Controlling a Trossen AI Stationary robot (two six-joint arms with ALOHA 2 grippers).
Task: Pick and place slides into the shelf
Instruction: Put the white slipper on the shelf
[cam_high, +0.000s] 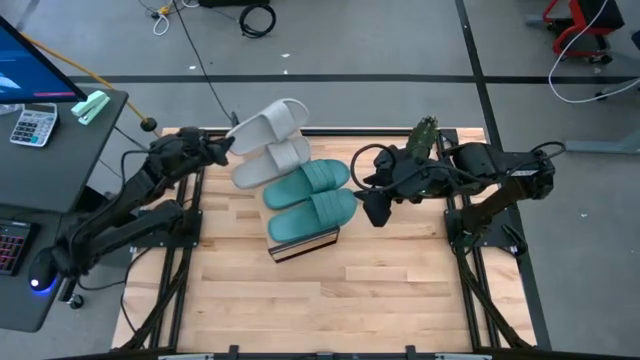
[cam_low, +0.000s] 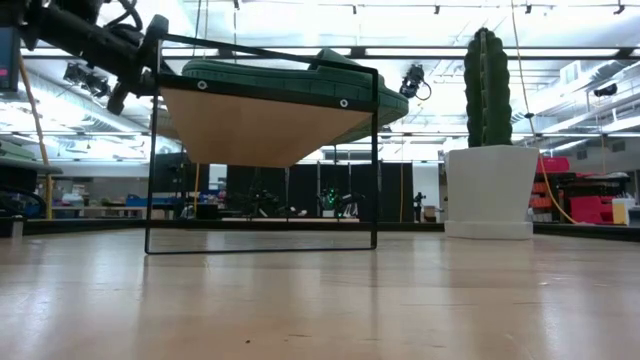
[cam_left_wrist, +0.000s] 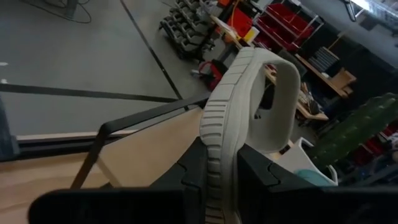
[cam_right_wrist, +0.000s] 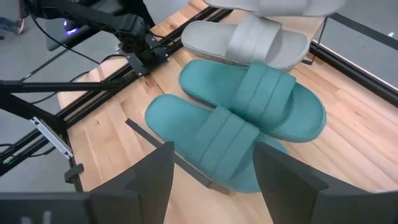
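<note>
Three slides are already on the shelf (cam_high: 305, 246): two teal ones (cam_high: 312, 211) side by side at the near end and a grey one (cam_high: 270, 165) just past them. The fourth, the last grey slide (cam_high: 272, 120), is up in the air at the far end, pinched by its sole edge in the left hand (cam_high: 222, 148). In the left wrist view the fingers (cam_left_wrist: 194, 167) are clamped on the ribbed rim with the strap pointing away.

The right hand (cam_high: 372, 205) hangs just beside the teal pair with its fingers spread, holding nothing.

What worries me: that's a thin edge grip on soft rubber, so the slide could twist or slip out on the way down. It's also hanging over the far end of the shelf, close to the counter (cam_high: 300, 300) edge, so a bad drop could send it off the back. And if it comes down overlapping the grey one already there, it'll sit crooked or shove its neighbour.
</note>
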